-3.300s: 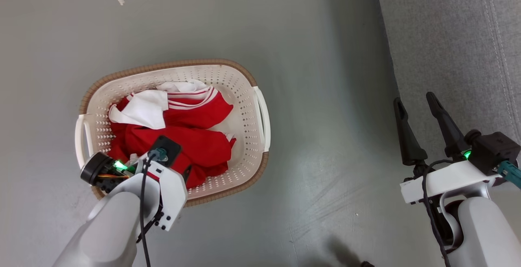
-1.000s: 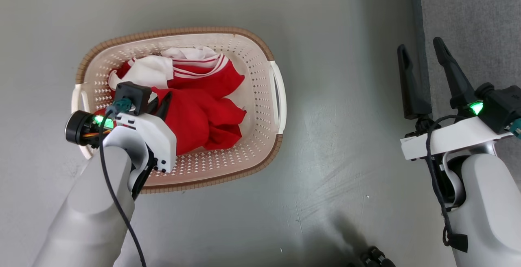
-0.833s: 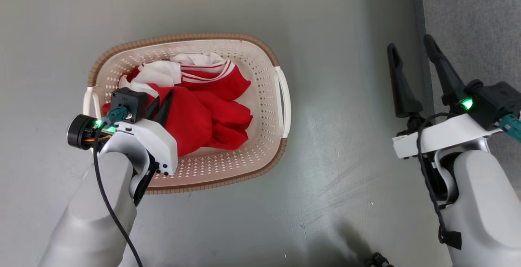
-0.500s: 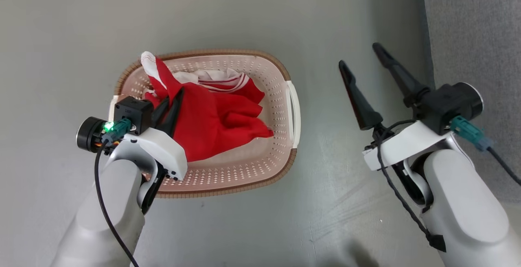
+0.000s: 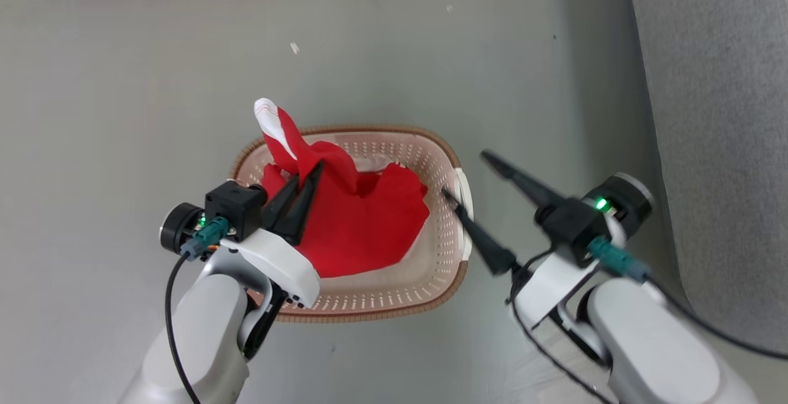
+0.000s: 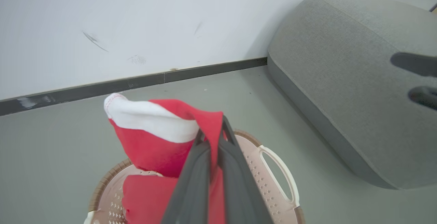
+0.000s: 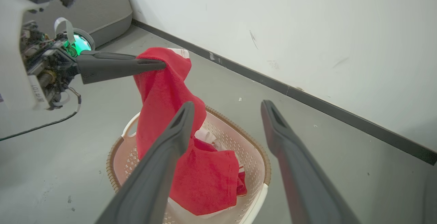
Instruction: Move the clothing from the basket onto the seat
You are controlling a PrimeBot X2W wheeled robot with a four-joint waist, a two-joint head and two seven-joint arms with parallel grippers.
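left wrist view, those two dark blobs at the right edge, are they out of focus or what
Left wrist view: they are fingers of the right gripper, soft-edged and blurred near the frame edge, while the sofa weave is crisp. Head view: even light, and the same gripper looks blurred too.

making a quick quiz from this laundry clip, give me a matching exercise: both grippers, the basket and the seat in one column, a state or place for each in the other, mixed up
Column one
1. left gripper
2. right gripper
3. basket
4. seat

Column two
a. open, holding nothing
b. grey, along the right edge of the head view
c. shut on the clothing, lifting one end of it
d. standing on the floor, with the lower part of the clothing hanging into it

Pairs: 1-c, 2-a, 3-d, 4-b
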